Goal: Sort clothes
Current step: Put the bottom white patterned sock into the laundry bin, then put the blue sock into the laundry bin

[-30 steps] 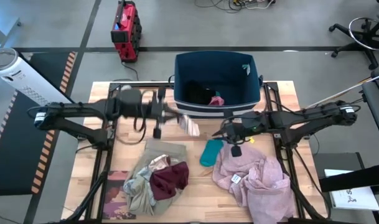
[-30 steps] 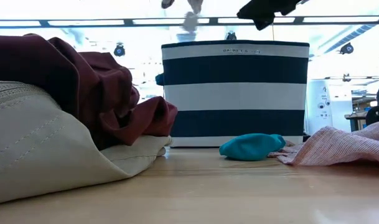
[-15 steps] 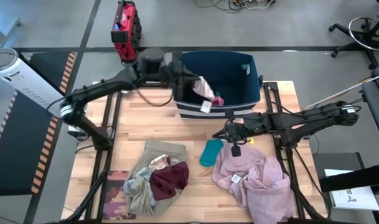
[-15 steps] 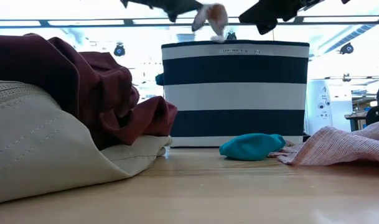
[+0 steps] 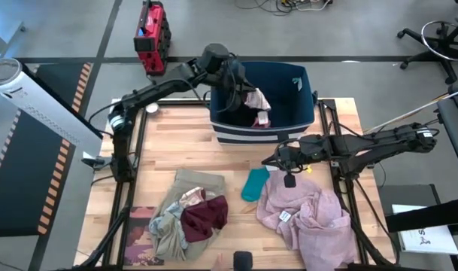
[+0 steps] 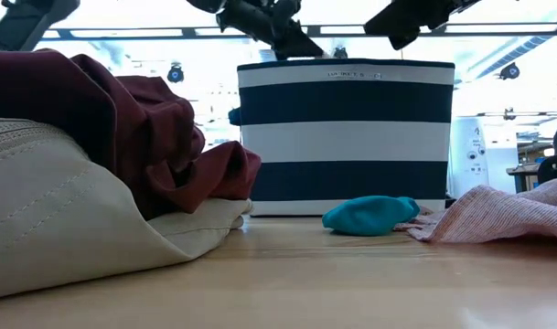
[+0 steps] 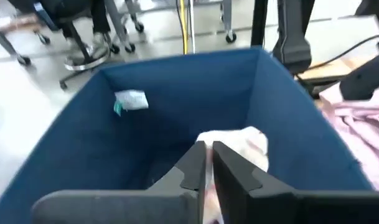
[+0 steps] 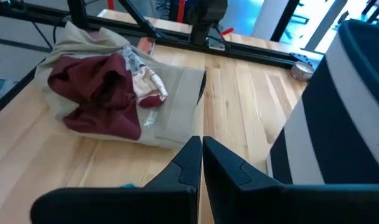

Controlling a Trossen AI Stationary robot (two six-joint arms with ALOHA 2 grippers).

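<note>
Two dark arms work over the wooden surface (image 5: 176, 143): the left hand (image 5: 240, 83) hangs above the navy-striped bin (image 5: 304, 113) at the upper centre of the high view, its fingers narrowed almost together around a pale pink garment (image 5: 256, 98) dangling into the bin. The right hand (image 5: 272, 160) hovers mid-frame with fingers pressed together and empty, just above the small teal garment (image 5: 254, 184) and the lilac-pink garment (image 5: 311, 218). Maroon garment (image 5: 204, 214) lies on the khaki garment (image 5: 202, 184) at lower left.
</note>
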